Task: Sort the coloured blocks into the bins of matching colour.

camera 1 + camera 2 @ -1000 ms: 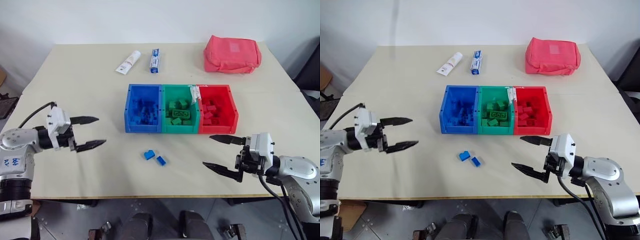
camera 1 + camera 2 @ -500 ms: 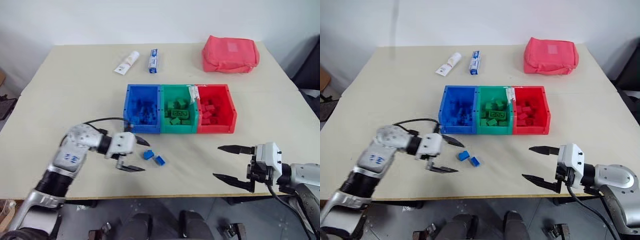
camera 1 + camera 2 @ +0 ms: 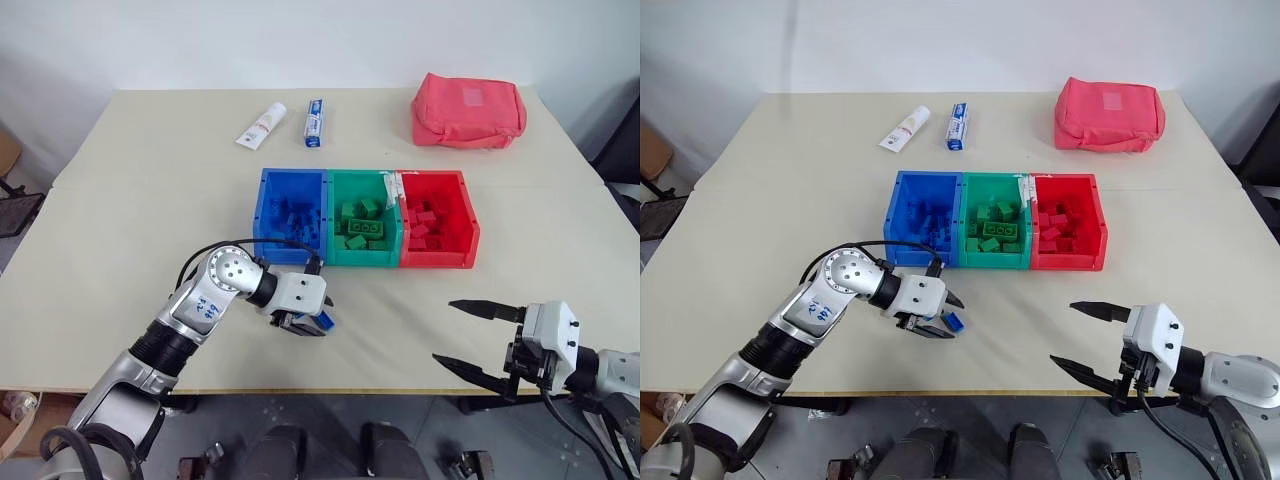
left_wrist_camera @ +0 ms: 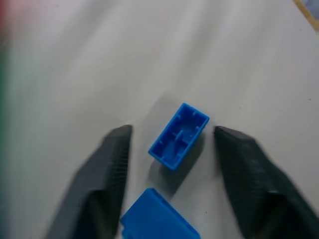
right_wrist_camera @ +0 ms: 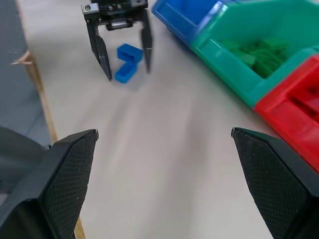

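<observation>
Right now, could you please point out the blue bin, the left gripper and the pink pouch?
blue bin (image 3: 262,212): left eye view, its left wall.
left gripper (image 5: 128,70): right wrist view, midway between its fingertips.
pink pouch (image 3: 468,108): left eye view, middle of its top face.

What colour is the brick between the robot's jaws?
Blue. The brick lies hollow side up between the left gripper's jaws, clearest in the left wrist view.

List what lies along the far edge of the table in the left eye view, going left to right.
White toothpaste tube → blue-and-white toothpaste tube → pinkish-red fabric pouch.
</observation>
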